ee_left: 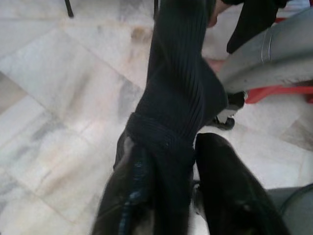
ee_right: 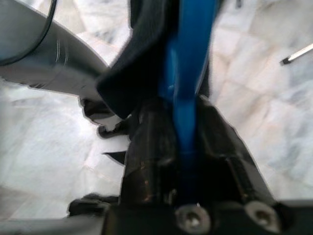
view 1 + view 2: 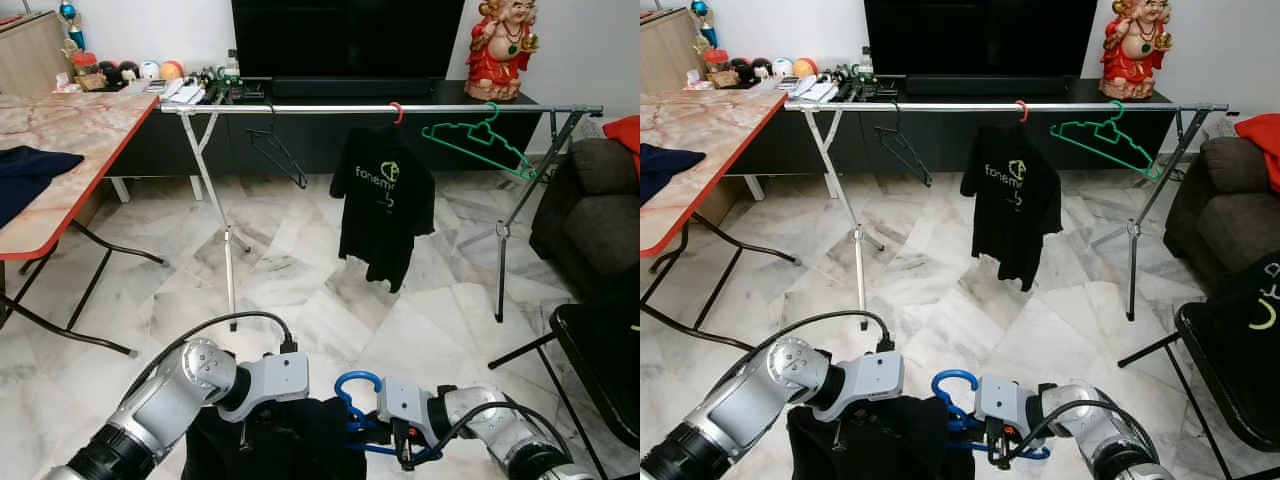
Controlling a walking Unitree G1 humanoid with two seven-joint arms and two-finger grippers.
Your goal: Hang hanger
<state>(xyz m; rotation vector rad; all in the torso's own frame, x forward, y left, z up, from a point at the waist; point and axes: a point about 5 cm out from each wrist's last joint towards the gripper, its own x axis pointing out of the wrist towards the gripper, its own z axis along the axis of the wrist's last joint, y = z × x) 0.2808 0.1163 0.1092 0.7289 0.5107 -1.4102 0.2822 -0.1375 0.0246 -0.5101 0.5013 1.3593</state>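
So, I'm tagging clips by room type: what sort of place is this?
Probably a home living room: a large TV on a low cabinet, a dark sofa, marble floor, with a clothes rail set up for laundry.

marble floor (image 3: 300, 290), dark sofa (image 3: 590, 215)

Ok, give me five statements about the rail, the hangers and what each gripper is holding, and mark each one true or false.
1. The right gripper is shut on the blue hanger. True.
2. The left gripper holds nothing. False: it is shut on the black garment.
3. The green hanger on the rail carries a shirt. False: it hangs bare.
4. A black T-shirt hangs from the rail on a red hook. True.
5. The blue hanger is already on the rail. False: it is low, in front of the robot.
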